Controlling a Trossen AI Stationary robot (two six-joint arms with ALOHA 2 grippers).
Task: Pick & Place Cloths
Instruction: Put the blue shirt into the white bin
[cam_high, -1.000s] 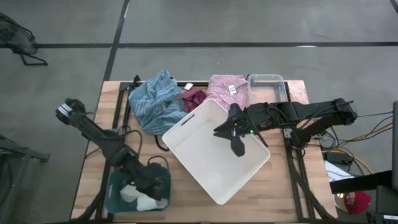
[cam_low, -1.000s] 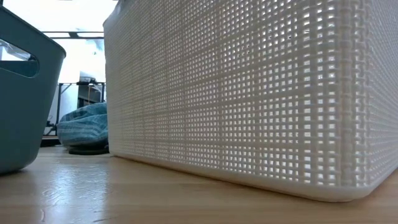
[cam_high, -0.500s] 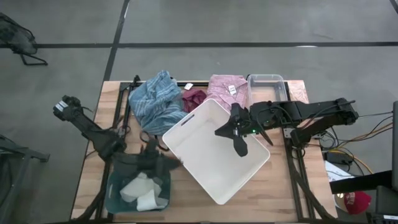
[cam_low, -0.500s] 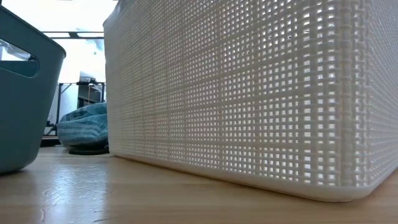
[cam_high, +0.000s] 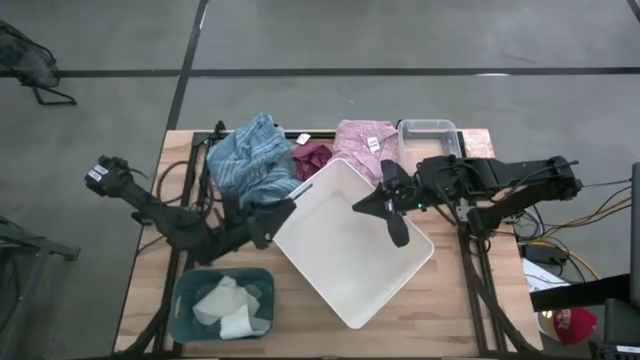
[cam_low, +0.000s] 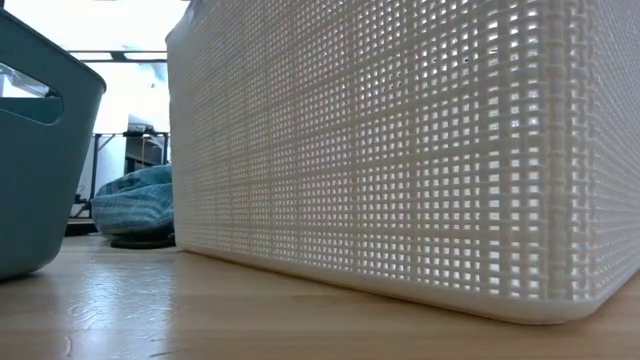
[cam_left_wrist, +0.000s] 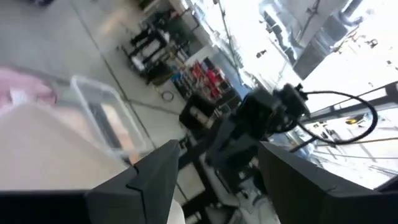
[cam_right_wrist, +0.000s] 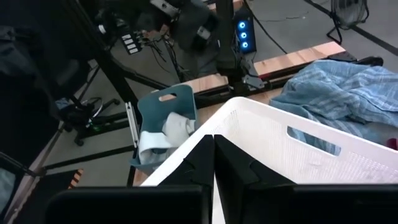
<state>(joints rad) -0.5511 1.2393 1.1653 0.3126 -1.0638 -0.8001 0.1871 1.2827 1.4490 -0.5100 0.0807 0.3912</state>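
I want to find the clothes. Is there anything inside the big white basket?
No, in the high view the white basket shows only its bare bottom, while the cream-white cloths lie in the teal bin.

Maroon cloth (cam_high: 311, 157) partly hidden behind white basket (cam_high: 345, 243); L wrist view blurred.

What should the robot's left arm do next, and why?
Probably swing a little farther onto the blue striped cloth and lower its open left pincer onto it. That pincer holds nothing and hangs right beside the pile, while the teal bin already has pale cloths. The right pincer waits shut over the white basket.
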